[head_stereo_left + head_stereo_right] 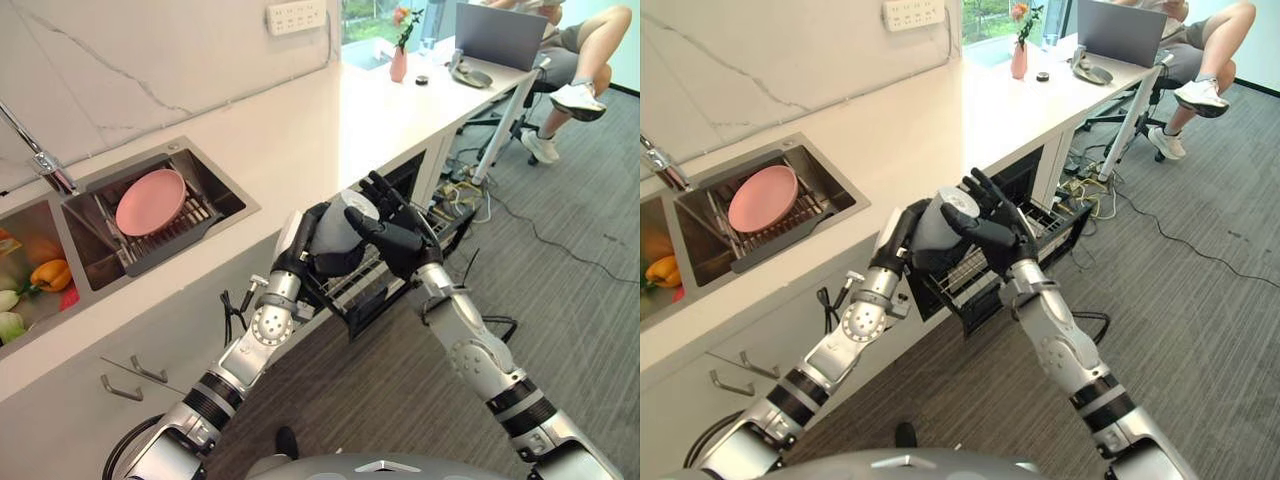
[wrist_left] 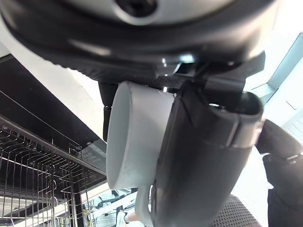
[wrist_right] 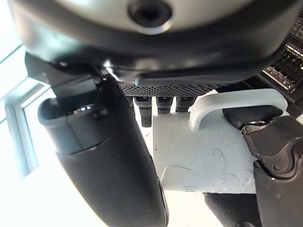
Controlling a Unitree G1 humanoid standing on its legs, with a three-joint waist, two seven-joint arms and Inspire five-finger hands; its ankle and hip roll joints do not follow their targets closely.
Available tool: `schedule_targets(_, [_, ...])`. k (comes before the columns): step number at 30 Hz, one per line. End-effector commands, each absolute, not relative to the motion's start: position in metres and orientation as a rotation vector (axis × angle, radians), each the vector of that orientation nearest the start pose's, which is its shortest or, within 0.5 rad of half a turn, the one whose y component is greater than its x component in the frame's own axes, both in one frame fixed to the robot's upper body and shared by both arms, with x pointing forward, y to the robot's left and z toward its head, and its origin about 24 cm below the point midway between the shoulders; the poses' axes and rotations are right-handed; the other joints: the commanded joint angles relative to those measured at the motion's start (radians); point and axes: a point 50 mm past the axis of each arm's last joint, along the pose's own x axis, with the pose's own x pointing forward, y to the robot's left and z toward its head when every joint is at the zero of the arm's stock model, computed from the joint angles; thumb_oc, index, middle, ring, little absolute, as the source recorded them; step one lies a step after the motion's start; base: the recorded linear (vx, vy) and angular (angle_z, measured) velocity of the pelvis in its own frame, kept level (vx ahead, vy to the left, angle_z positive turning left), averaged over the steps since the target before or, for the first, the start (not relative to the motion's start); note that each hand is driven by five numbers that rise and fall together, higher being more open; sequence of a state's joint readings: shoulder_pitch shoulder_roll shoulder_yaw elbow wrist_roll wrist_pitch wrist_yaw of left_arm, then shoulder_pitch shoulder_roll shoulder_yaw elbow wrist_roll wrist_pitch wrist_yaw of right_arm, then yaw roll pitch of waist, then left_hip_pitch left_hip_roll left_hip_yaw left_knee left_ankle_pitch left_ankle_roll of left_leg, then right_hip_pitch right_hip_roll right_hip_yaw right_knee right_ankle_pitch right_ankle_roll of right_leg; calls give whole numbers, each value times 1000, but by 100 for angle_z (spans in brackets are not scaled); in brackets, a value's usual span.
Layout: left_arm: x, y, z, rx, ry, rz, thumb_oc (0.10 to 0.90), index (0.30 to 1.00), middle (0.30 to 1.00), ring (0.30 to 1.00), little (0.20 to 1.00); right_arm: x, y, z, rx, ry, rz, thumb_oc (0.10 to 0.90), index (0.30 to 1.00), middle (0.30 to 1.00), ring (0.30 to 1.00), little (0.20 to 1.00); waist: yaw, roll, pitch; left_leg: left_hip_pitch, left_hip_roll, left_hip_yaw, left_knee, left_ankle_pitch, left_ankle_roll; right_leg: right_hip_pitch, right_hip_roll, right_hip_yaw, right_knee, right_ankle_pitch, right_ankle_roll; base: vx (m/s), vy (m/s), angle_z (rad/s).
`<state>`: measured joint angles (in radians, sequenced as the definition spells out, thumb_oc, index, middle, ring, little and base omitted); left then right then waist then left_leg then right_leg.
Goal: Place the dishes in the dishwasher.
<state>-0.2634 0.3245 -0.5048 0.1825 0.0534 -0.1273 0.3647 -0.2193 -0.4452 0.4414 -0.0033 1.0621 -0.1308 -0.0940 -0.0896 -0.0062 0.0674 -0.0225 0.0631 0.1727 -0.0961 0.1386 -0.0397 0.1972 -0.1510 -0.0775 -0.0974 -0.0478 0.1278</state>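
Observation:
A white mug (image 1: pixel 343 222) hangs above the pulled-out dishwasher rack (image 1: pixel 362 275), just off the counter's front edge. My left hand (image 1: pixel 303 243) is shut on it, fingers curled round its body (image 2: pixel 137 137) and by its handle (image 3: pixel 236 100). My right hand (image 1: pixel 397 238) stands open against the mug's other side, fingers straight and spread upward, thumb (image 3: pixel 109 156) lying along the mug. A pink plate (image 1: pixel 150 201) lies on the wire rack in the sink (image 1: pixel 215 190) at the left.
A faucet (image 1: pixel 45 165) stands behind the sink, and vegetables (image 1: pixel 45 275) are in its left basin. At the back right a person (image 1: pixel 585 60) sits by a desk with a laptop (image 1: pixel 498 35) and a pink vase (image 1: pixel 399 62). Cables (image 1: pixel 470 190) lie on the floor.

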Motion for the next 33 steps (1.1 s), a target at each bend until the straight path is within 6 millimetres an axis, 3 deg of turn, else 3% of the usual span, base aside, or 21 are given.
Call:
schedule_targets(1, [303, 78, 124, 455, -538, -227, 400, 300, 300, 300, 300, 297, -116, 141, 490, -195, 489, 800, 900, 900, 900, 900, 23, -24, -36, 134, -34, 5, 9, -184, -17, -84, 17, 26, 18, 37, 28, 0, 0, 0])
schedule_targets(6, [303, 80, 126, 500, -554, -248, 400, 300, 300, 300, 300, 301, -121, 150, 326, -168, 561, 800, 900, 900, 900, 900, 22, -28, -33, 131, -33, 7, 9, -182, -19, -86, 16, 28, 18, 41, 30, 0, 0, 0])
schedule_targets(14, [304, 81, 132, 527, -580, -254, 400, 300, 300, 300, 300, 306, -120, 161, 281, -187, 582, 800, 900, 900, 900, 900, 21, -26, -30, 127, -32, 7, 9, -181, -20, -93, 16, 33, 15, 43, 33, 0, 0, 0])
schedule_targets(15, [305, 80, 133, 524, -582, -254, 400, 300, 300, 300, 300, 306, -118, 161, 294, -193, 583, 595, 592, 592, 592, 592, 21, -25, -29, 126, -32, 7, 9, -181, -20, -95, 16, 34, 15, 43, 33, 0, 0, 0])
schedule_targets(16, [305, 80, 133, 524, -582, -254, 400, 300, 300, 300, 300, 306, -118, 161, 294, -193, 583, 595, 592, 592, 592, 592, 21, -25, -29, 126, -32, 7, 9, -181, -20, -95, 16, 34, 15, 43, 33, 0, 0, 0])
schedule_targets(17, [305, 80, 133, 524, -582, -254, 400, 300, 300, 300, 300, 306, -118, 161, 294, -194, 583, 551, 526, 526, 526, 526, 21, -25, -30, 125, -32, 7, 9, -181, -20, -95, 16, 34, 15, 43, 33, 0, 0, 0])
schedule_targets(18, [305, 77, 135, 503, -588, -248, 400, 300, 300, 300, 300, 306, -112, 162, 343, -230, 559, 400, 300, 300, 300, 300, 20, -20, -27, 124, -33, 7, 9, -182, -18, -96, 15, 35, 15, 43, 34, 0, 0, 0])
schedule_targets(30, [302, 72, 128, 453, -572, -209, 400, 300, 300, 300, 300, 305, -110, 154, 440, -365, 266, 400, 300, 300, 300, 300, 17, -4, -22, 131, -39, 2, 9, -190, -5, -92, 14, 32, 18, 35, 33, 0, 0, 0])
schedule_targets(32, [300, 74, 124, 442, -562, -190, 599, 599, 599, 599, 599, 304, -116, 158, 410, -418, 167, 400, 300, 300, 300, 300, 18, 1, -21, 134, -41, 0, 9, -192, -2, -89, 13, 29, 19, 33, 32, 0, 0, 0])
schedule_targets(33, [300, 74, 123, 437, -560, -184, 800, 900, 900, 900, 900, 303, -120, 159, 402, -436, 124, 400, 300, 300, 300, 300, 18, 2, -21, 136, -42, -2, 9, -193, -1, -88, 13, 28, 19, 31, 32, 0, 0, 0])
